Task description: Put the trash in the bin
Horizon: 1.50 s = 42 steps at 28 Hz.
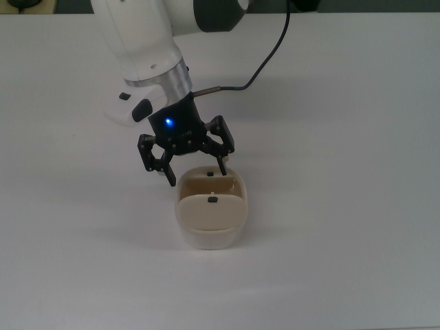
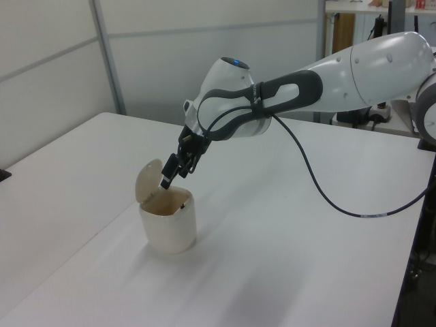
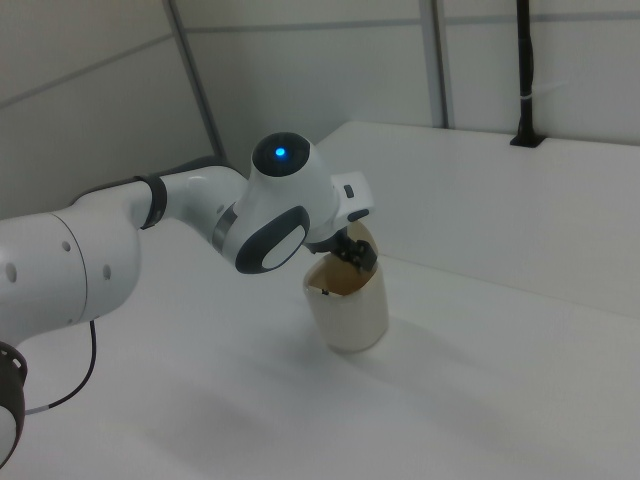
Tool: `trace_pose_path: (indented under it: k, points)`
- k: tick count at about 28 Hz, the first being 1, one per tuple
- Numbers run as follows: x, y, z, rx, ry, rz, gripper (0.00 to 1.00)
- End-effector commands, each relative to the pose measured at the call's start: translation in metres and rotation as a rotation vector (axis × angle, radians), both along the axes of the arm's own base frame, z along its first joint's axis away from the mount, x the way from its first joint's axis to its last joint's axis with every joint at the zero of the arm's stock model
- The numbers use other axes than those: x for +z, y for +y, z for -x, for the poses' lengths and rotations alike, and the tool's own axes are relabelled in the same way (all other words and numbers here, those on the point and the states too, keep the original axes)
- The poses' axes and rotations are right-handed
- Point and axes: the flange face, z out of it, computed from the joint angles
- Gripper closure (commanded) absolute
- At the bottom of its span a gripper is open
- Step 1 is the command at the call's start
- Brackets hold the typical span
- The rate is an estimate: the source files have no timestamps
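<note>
While the white Franka arm reaches down at a slant from the left view's upper right, its black two-finger gripper hangs just above the open mouth of the small cream-beige rounded plastic bin, at the bin's 12 o'clock edge in the top view. Its fingers are spread wide apart with nothing between them, one tip at about 10 o'clock of the opening and the other near 1 o'clock. A blue light glows on the gripper body in the top view and on the rounded wrist joint in the right view. A black cable leaves the wrist toward 1 o'clock in the top view. The bin stands upright on the plain white surface, its swing flap tipped up on the left view's left side, showing a tan interior. The crumpled off-white tissue trash cannot be seen in any view; whether it lies inside the bin cannot be told.
</note>
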Motion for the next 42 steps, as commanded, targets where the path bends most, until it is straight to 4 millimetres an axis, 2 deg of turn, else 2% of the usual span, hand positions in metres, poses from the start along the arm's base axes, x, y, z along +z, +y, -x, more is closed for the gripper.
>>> trace_pose_path:
  k: [1,7,13,17,21,24,25,29,33,38,42]
  points:
    - [0.003,-0.004,0.011,-0.005,0.105,-0.033,0.0]
    - [0.011,-0.012,0.029,0.035,0.226,0.027,0.0]
    - [0.042,-0.011,0.061,-0.04,0.396,0.192,0.0]
    - [0.061,-0.011,0.074,-0.095,0.448,0.266,0.0]
    - [0.092,-0.006,0.086,-0.1,0.48,0.355,0.0]
    - [0.115,-0.012,0.101,-0.099,0.504,0.388,0.0]
    - [0.132,-0.018,0.109,-0.114,0.484,0.376,0.0]
    - [0.156,-0.022,0.124,-0.115,0.455,0.38,0.0]
    - [0.157,-0.025,0.124,-0.105,0.449,0.392,0.0]
    - [0.162,-0.047,0.124,-0.117,0.437,0.388,0.0]
    - [0.162,-0.046,0.124,-0.111,0.433,0.389,0.0]
